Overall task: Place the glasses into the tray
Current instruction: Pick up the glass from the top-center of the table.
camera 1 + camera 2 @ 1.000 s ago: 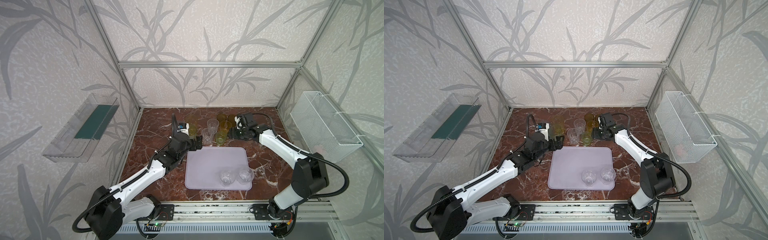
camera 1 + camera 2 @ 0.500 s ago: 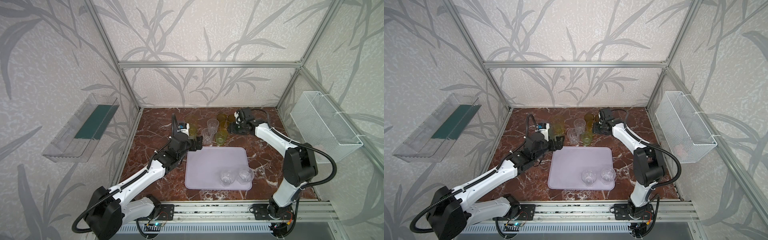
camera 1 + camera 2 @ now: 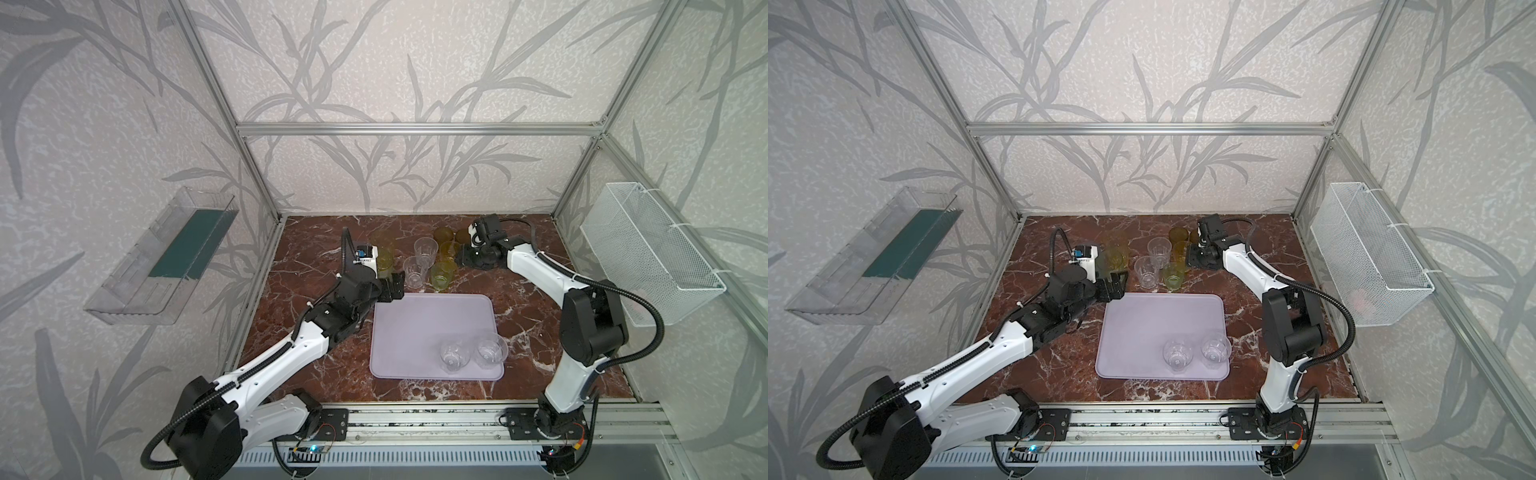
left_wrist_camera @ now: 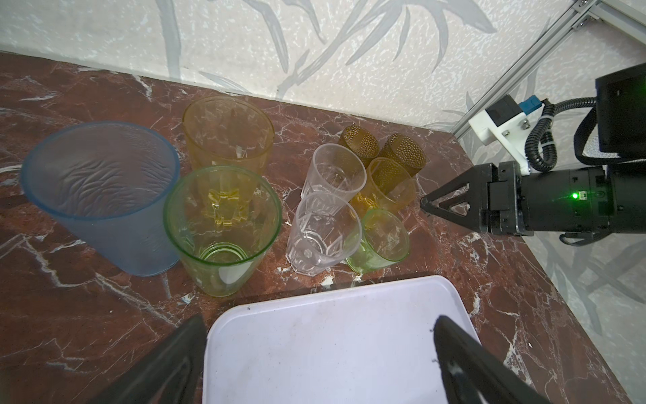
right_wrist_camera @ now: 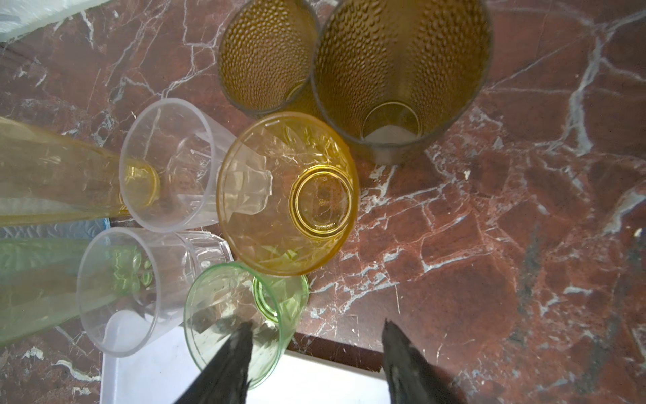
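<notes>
The lilac tray [image 3: 415, 332] lies mid-table with two clear glasses [image 3: 455, 355] [image 3: 490, 351] standing in its near right corner. Behind it stands a cluster of glasses: two clear [image 4: 332, 175] [image 4: 323, 231], a short green one [image 5: 244, 314], a short yellow one [image 5: 286, 196], amber dotted ones [image 5: 398, 66], and a tall blue [image 4: 101, 196], green [image 4: 222, 227] and yellow [image 4: 227, 133]. My right gripper [image 3: 460, 259] [image 5: 316, 321] is open at the cluster's right side; one fingertip [image 5: 237, 346] overlaps the green glass's rim, contact unclear. My left gripper [image 3: 395, 286] [image 4: 318, 320] hangs wide open over the tray's far left corner, holding nothing.
A clear plastic bin [image 3: 166, 257] hangs on the left wall and a white wire basket [image 3: 648, 249] on the right wall. Aluminium frame posts stand at the back corners. The tabletop is red-brown marble [image 3: 316, 257].
The right arm has swung its elbow leftward and brought its gripper closer to the cluster, its jaws narrowing a little. The left arm and all glasses have stayed put.
</notes>
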